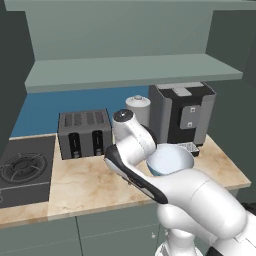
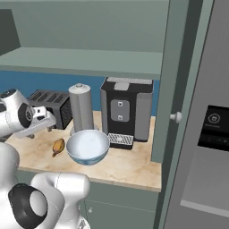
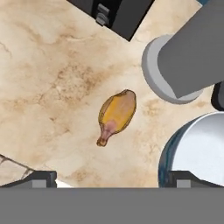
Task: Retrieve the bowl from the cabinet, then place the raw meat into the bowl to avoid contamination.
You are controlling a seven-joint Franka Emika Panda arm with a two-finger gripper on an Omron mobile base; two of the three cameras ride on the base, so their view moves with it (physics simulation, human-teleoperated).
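Bowl (image 3: 199, 148) cut by hand view edge; arm hides raw meat in left base view.

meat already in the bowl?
No, in the hand view the raw meat lies on the bare counter, apart from the bowl.

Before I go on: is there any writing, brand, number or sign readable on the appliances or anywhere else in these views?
No readable words or numbers anywhere.
Dark panel on the tall unit at right: a small house-shaped icon and faint marks, too small to read.
Coffee machine: grey front plate with two small dark marks, not legible.
Toaster, canister, bowl: no text.
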